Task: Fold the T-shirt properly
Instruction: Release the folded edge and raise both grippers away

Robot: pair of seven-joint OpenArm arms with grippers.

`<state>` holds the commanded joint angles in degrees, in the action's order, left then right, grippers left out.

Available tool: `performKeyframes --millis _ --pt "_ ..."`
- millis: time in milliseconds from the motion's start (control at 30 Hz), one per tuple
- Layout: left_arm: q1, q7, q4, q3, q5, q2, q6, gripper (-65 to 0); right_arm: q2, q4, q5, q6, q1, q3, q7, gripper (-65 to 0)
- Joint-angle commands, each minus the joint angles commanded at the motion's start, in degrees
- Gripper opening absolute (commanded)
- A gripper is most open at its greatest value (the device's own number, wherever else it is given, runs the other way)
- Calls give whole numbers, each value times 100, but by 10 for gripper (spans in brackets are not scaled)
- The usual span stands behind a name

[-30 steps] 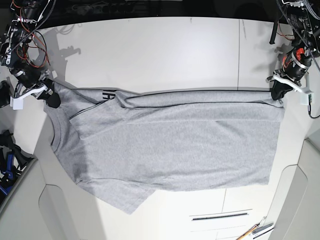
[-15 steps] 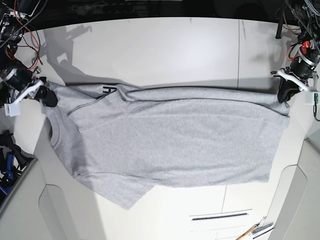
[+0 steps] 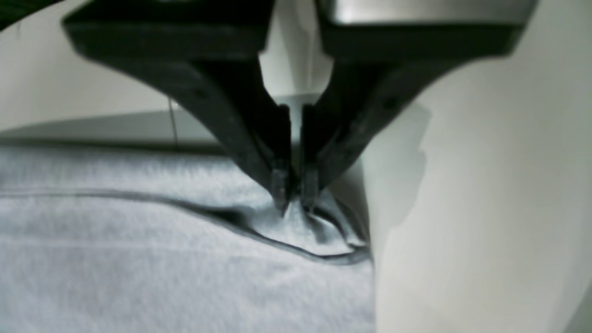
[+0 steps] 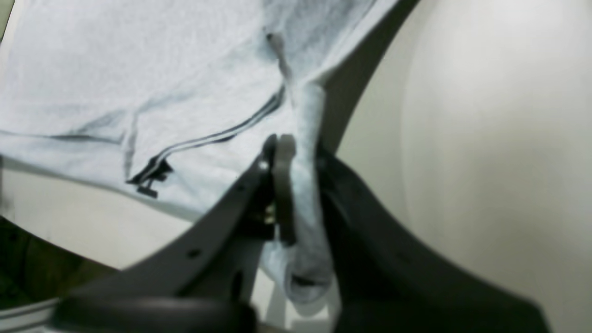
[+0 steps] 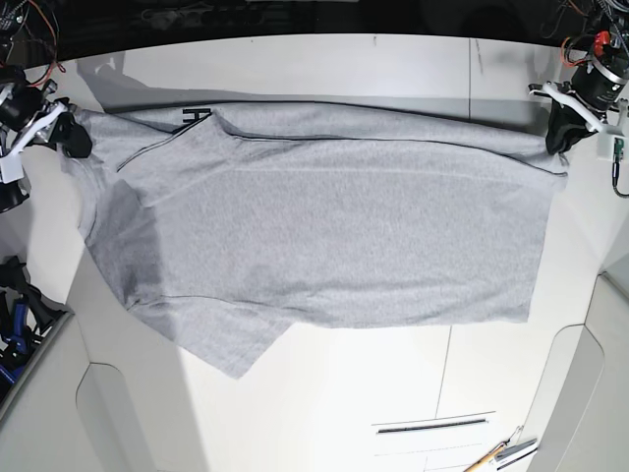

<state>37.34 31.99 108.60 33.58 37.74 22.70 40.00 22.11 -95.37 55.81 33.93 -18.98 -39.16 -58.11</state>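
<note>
Left wrist view: the left gripper [image 3: 291, 196] has its two black fingers [image 3: 277, 180] pressed nearly together, pinching a small peak of grey cloth at a corner of the T-shirt [image 3: 138, 259]; a dark seam line curls just below the pinch, and the white table [image 3: 485, 208] lies bare to the right.

Right wrist view: the right gripper [image 4: 296, 194] clamps a rolled band of the same grey fabric between its fingers, the band running down past the pinch. Beyond it the shirt spreads out, with a thin dark double line and a scrap of black lettering [image 4: 150, 182] showing at the edge.

Base view: the T-shirt [image 5: 324, 226] lies stretched wide across the table [image 5: 324, 69], plain side up, its top edge drawn taut between the two grippers — right gripper [image 5: 69, 133] at the picture's left, left gripper [image 5: 556, 138] at its right. One sleeve [image 5: 231, 344] juts toward the near edge.

Judging by this, the task is early: the shirt seems folded over once along the held edge, while sleeves and further folds remain to be done
</note>
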Motion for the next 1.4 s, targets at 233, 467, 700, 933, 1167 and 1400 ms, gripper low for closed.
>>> performKeyframes --millis 233,467,700,933,1167,1400 --pt "590 39 319 131 61 0 0 -650 11 -70 59 0 -396 -111 -116 -650" --pt "883 136 319 131 103 -7 0 -650 11 -70 79 0 -713 -111 -125 -650" --pt "1047 192 319 131 101 -15 0 -650 9 -70 76 -2 -922 -111 -129 -650" --pt "1047 450 319 131 330 -15 0 -626 7 -68 72 -4 -940 -111 -61 -650" --pt "1045 817 315 133 496 -13 0 -348 -4 -68 -229 -7 -935 -114 26 -326" --pt "1045 811 315 439 629 -13 0 -348 22 -68 -330 -9 -892 -415 262 -327"
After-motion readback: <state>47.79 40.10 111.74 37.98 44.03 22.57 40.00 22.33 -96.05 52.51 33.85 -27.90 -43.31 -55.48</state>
